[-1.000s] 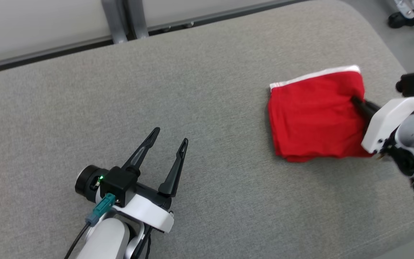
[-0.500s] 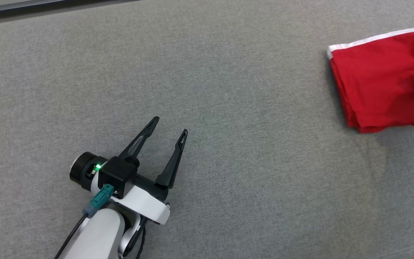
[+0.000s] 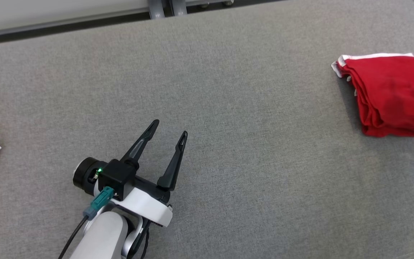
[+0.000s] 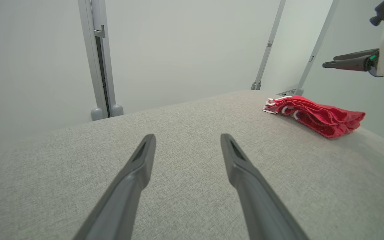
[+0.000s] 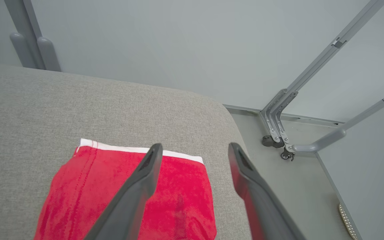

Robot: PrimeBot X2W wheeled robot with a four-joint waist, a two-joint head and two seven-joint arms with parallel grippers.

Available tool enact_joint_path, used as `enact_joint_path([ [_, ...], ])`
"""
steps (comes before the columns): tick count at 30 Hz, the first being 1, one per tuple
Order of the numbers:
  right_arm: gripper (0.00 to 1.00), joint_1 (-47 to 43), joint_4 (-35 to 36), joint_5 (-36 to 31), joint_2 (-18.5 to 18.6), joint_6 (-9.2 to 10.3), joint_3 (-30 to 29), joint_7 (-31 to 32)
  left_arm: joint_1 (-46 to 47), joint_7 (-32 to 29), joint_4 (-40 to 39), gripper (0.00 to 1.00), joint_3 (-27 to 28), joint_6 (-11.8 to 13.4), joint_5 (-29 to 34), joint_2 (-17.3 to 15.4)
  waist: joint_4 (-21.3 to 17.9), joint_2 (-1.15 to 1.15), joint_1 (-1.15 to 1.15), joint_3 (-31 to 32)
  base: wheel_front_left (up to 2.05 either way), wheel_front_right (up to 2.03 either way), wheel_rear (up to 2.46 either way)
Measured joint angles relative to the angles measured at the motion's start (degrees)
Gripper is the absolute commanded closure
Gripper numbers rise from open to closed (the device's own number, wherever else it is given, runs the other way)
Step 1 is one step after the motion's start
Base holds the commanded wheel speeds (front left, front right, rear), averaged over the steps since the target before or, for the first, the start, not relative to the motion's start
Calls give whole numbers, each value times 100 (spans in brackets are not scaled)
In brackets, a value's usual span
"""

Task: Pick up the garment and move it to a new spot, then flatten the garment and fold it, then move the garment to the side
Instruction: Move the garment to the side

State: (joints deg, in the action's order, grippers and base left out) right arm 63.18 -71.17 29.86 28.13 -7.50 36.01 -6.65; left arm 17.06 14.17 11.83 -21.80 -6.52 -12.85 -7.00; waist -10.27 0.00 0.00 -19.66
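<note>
Two fingers of the left gripper stand apart over the front left of the cushion, holding nothing. The folded red garment lies near the right edge. Above it, the right gripper has just let go and stands wide. The move aside looks done.

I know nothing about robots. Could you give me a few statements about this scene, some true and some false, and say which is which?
1. The red garment lies folded on the grey padded surface. True.
2. The right gripper is clamped on the garment. False: its jaws are open, raised clear of it.
3. The left gripper is open and empty. True.
4. The garment has a yellow band. False: the band is white.
</note>
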Motion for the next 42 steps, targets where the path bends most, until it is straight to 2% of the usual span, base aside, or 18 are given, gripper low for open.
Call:
enact_joint_path([
  [1, 0, -6, 24, -47, -112, 0, 11, -316, -42, 16, 19, 0, 21, 18, -41, 23, 3, 0, 0, 118, 0, 0, 0],
  [4, 0, -62, 154, -85, -292, 0, -2, -627, -133, 51, 33, 0, 99, 64, -100, 46, 14, 0, 0, 327, 0, 0, 0],
  [9, 0, -470, 662, 112, -511, 0, -185, -808, -397, 75, 27, 0, 301, 156, -209, 35, 60, 0, 0, 738, 0, 0, 0],
  [14, 0, -1141, 1636, 190, -467, 0, -453, -833, -666, 85, -86, 0, 542, 225, -292, -21, 175, 0, 0, 1170, 0, 0, 0],
  [19, 0, -2123, 2736, -3, -387, 0, -1092, -833, -956, 92, -229, 0, 791, 311, -333, -88, 366, 0, 0, 1533, 0, 0, 0],
  [23, 0, -3020, 3717, -325, -497, 0, -1771, -835, -1170, 93, -349, 0, 985, 433, -359, -69, 532, 0, 0, 1766, 0, 0, 0],
  [27, 0, -4074, 4514, -637, -840, 0, -2371, -834, -1396, 98, -455, 0, 1141, 510, -417, -5, 709, 0, 0, 1929, 0, 0, 0],
  [33, 0, -5220, 5409, -1203, -1594, 0, -3083, -835, -1627, 97, -499, 0, 1256, 662, -332, 45, 893, 0, 0, 2013, 0, 0, 0],
  [37, 0, -5737, 5804, -1393, -1849, 0, -3234, -835, -1692, 98, -463, 0, 1335, 687, -311, 97, 967, 0, 0, 2025, 0, 0, 0],
  [42, 0, -6005, 6122, -1480, -1965, 0, -3332, -835, -1783, 97, -297, 0, 1511, 736, -278, 159, 964, 0, 0, 2029, 0, 0, 0],
])
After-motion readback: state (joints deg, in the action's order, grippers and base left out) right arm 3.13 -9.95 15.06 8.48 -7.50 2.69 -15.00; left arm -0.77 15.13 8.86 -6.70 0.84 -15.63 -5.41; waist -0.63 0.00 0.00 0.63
